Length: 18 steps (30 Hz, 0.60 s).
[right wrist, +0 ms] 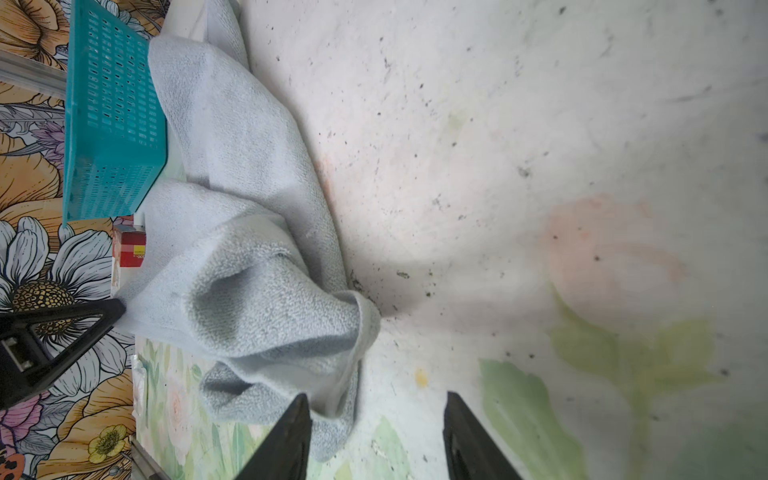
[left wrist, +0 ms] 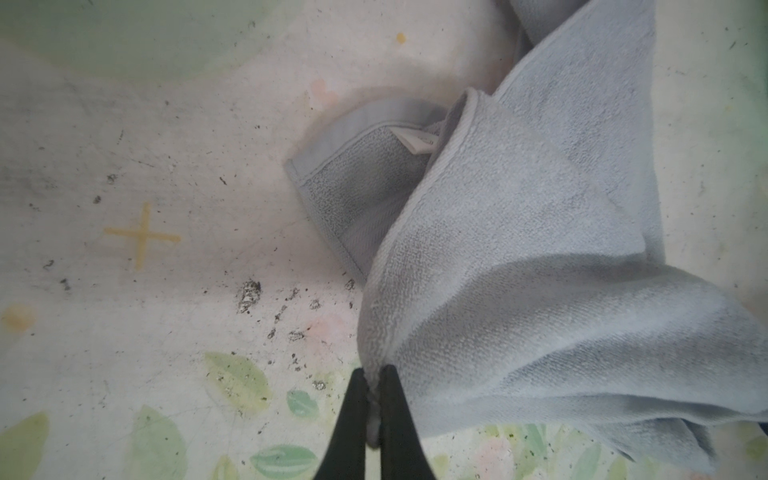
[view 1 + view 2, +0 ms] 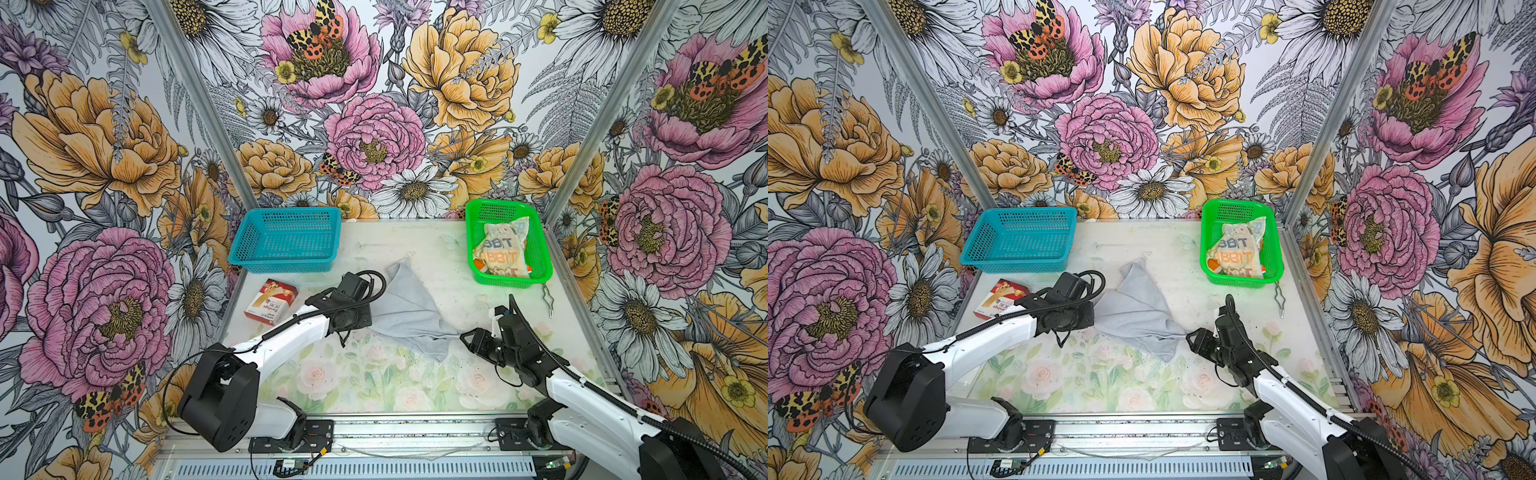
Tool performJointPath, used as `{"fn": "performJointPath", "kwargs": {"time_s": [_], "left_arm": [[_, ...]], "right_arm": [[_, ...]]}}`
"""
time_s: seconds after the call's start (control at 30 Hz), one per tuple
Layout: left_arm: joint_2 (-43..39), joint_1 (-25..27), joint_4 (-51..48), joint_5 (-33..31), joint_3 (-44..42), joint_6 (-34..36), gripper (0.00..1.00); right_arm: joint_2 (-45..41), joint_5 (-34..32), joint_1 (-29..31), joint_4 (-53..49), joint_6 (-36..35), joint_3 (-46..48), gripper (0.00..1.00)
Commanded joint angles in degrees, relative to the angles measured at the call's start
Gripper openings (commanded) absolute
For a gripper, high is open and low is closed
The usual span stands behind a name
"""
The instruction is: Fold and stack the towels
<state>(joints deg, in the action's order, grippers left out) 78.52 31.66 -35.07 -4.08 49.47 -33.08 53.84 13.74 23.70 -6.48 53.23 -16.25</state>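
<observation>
Near the middle of the table [image 3: 440, 266], the grey towel [image 3: 409, 309] lies rumpled and stretched between the 2 arms, with 1 narrow end trailing back toward the teal basket [image 3: 286, 243]. At the towel's left edge the left gripper [image 2: 374, 372] is clenched on the cloth. In the left wrist view its 2 dark fingers press together with a pinch of the hem between them, and the fabric fans away from the tips in loose folds. Beyond that fold, a hemmed corner with a small white label lies flat on the table.

At the towel's opposite, nearer corner sits the right gripper [image 1: 377, 397], released, its jaws standing well apart. In the right wrist view a bunched fold of the towel rests against 1 finger and reaches a little way into the gap. Bare table fills the rest of the gap up to the other finger. In both top views this gripper points at the towel's drawn-out tip, touching it or just beside it; I cannot tell which.

Well apart from both grippers, the cream towel [image 3: 503, 249] with its lettering lies in the green basket [image 3: 515, 283] at the far right. Something orange peeks out from under it. Just left of the left arm lies the red-and-white box [image 3: 272, 301].
</observation>
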Motion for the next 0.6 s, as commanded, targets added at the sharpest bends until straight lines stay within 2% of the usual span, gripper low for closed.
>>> {"fn": "performJointPath", "kwargs": {"time_s": [0.0,0.2,0.33,0.57], "left_arm": [[0.5,0.2,1.4,-0.1,-0.8,0.6,0.00],[0.2,0.2,1.4,0.1,-1.0,0.7,0.00],[0.6,0.2,1.4,0.0,-0.9,0.7,0.00],[1.1,0.2,1.8,0.5,-0.8,1.0,0.00]], "right_arm": [[2.6,-0.1,0.2,5.7,1.9,-1.6,0.52],[6.9,1.1,0.5,11.3,3.5,-1.3,0.44],[6.9,1.4,0.5,11.5,3.4,-1.6,0.34],[7.1,2.4,0.5,11.8,3.9,-1.6,0.29]]}}
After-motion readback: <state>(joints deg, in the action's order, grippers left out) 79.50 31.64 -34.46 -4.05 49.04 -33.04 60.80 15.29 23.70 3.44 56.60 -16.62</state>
